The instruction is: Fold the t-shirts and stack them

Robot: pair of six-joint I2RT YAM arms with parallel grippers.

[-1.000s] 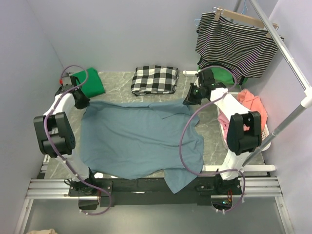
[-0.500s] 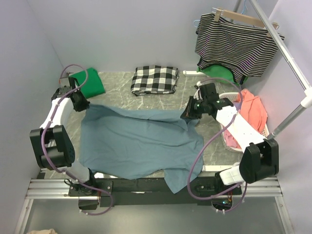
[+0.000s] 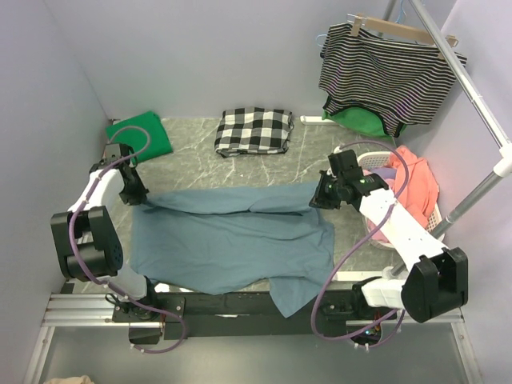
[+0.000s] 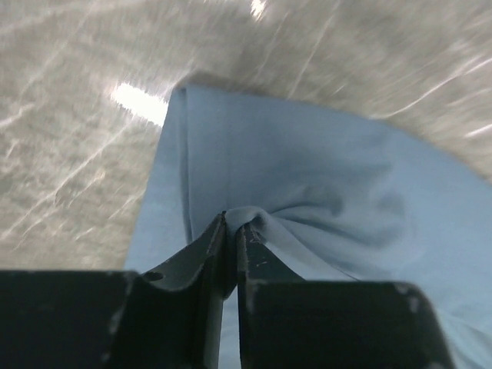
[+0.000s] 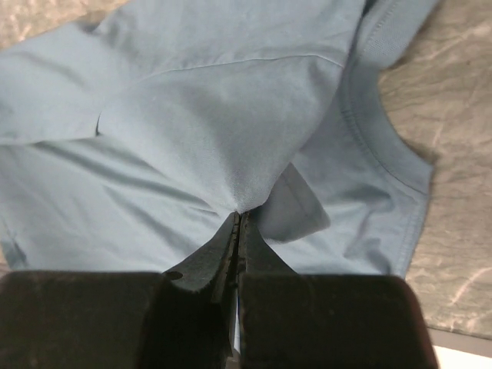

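Note:
A large slate-blue t-shirt [image 3: 232,240] lies spread across the table, its far edge lifted and carried toward the near side. My left gripper [image 3: 138,198] is shut on the shirt's far left corner, and a pinch of blue cloth [image 4: 254,219] bulges between its jaws [image 4: 231,227]. At the far right corner my right gripper [image 3: 320,198] is shut on the fabric too, the cloth [image 5: 215,146] drawn taut from its fingertips [image 5: 239,219]. A folded bright green t-shirt [image 3: 144,136] rests at the back left corner.
A folded black-and-white checked cloth [image 3: 254,130] lies at the back centre. A striped top [image 3: 384,76] hangs from a rack at the back right, above green cloth [image 3: 356,122]. A white basket [image 3: 428,228] with pink clothes [image 3: 412,178] stands at the right edge.
Both grippers have drawn the blue shirt's far edge toward the near side, folding it over the body. The strip of bare table behind the shirt has widened.

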